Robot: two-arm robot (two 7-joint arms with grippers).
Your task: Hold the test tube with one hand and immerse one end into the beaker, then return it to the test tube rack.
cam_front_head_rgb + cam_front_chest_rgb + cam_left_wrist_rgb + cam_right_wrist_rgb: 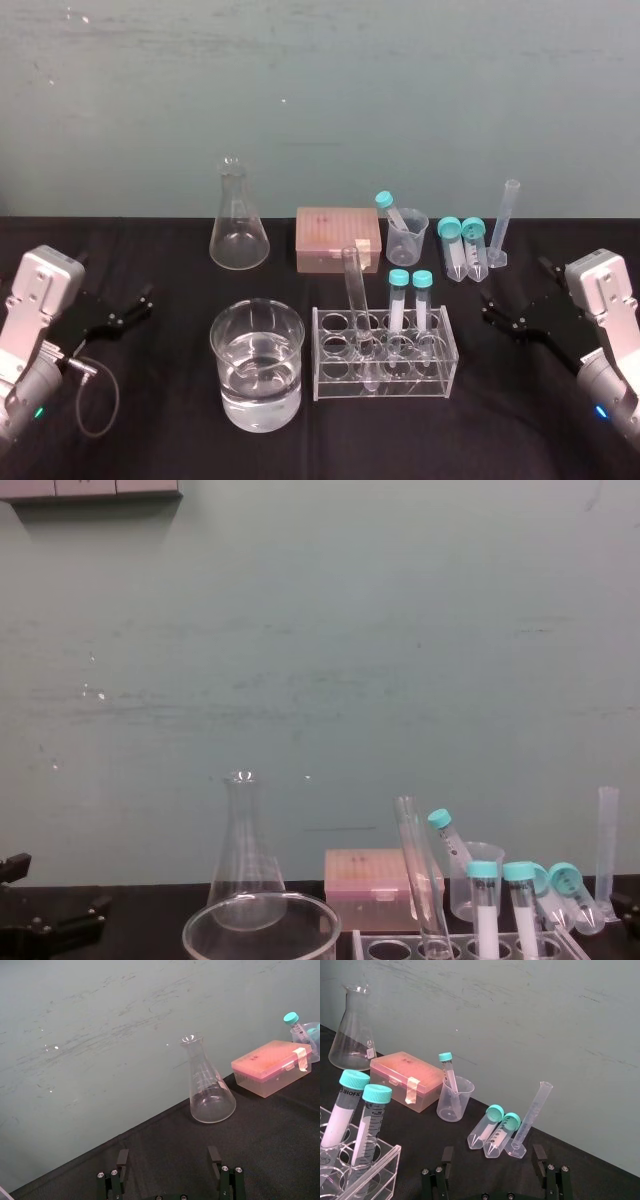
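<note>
Rack (386,386) with seemingly three tubes (398,303)

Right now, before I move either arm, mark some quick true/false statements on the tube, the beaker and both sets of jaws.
The test tube leans in the test tube rack: true.
The beaker is empty: false, it holds clear liquid.
The left gripper has its jaws shut on the tube: false, they are open, out left of the beaker.
The right gripper has open jaws, holding nothing: true.
Two teal-capped tubes stand in the rack: true.
</note>
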